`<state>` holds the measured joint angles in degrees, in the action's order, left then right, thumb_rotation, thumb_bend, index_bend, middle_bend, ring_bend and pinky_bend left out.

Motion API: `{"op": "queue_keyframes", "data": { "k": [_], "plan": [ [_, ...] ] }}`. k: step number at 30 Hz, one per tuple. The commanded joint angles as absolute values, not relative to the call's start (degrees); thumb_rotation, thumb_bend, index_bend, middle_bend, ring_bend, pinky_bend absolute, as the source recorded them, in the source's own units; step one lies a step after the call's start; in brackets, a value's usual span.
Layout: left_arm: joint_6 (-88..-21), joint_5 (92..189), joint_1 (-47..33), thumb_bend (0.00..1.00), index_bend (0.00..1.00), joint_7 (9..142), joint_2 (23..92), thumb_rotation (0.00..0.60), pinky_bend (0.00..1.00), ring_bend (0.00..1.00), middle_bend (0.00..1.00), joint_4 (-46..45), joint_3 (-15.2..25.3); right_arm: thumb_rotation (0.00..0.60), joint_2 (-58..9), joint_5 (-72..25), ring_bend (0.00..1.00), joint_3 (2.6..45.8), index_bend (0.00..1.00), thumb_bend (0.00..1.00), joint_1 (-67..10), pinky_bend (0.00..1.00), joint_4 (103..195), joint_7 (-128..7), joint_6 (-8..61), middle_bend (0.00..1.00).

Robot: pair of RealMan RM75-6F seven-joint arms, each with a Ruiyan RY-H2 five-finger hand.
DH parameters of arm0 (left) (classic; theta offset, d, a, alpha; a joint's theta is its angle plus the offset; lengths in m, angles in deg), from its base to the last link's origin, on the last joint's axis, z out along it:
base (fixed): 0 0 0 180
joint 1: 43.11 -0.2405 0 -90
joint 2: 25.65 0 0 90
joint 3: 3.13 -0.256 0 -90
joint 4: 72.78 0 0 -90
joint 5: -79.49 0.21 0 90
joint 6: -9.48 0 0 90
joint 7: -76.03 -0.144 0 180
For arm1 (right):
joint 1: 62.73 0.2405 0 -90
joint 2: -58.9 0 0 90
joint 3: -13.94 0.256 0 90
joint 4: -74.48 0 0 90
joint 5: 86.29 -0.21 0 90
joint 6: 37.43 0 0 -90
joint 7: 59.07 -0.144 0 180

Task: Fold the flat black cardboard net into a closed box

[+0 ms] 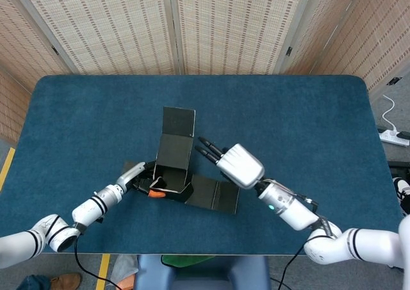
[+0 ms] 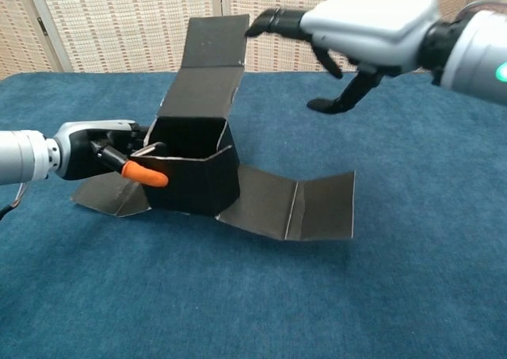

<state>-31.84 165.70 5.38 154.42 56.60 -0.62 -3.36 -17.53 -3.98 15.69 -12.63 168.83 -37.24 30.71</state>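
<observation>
I see the black cardboard net (image 1: 184,172) near the front middle of the blue counter (image 1: 295,117), half formed. Its long axis runs from the tall lid panel (image 2: 207,66), leaning back toward the screens, to the flat flap (image 2: 305,208) lying toward my right. My left hand (image 2: 99,151) pinches the box's left wall, fingers clamped on the cardboard. My right hand (image 2: 360,30) hovers above and right of the lid panel, fingers apart, holding nothing. Bare counter lies on every side of the net.
</observation>
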Motion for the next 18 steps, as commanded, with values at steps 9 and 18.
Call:
{"op": "queue_keyframes", "data": {
  "k": [9,18],
  "plan": [
    [-42.6,177.3,6.2,0.16,0.41,200.3,48.7,0.6,0.56,0.54,0.34,-0.4,-8.2,0.6,-14.7,4.6,0.62,15.2,0.0,0.29,-25.8,1.0,168.6,-61.7,45.9,0.0],
    [-46.4,178.7,8.0,0.16,0.41,210.5,46.8,0.6,0.56,0.54,0.34,1.1,-10.1,0.6,-21.8,5.8,0.62,19.3,0.0,0.0,-25.1,1.0,165.3,-64.8,45.4,0.0]
  ]
}}
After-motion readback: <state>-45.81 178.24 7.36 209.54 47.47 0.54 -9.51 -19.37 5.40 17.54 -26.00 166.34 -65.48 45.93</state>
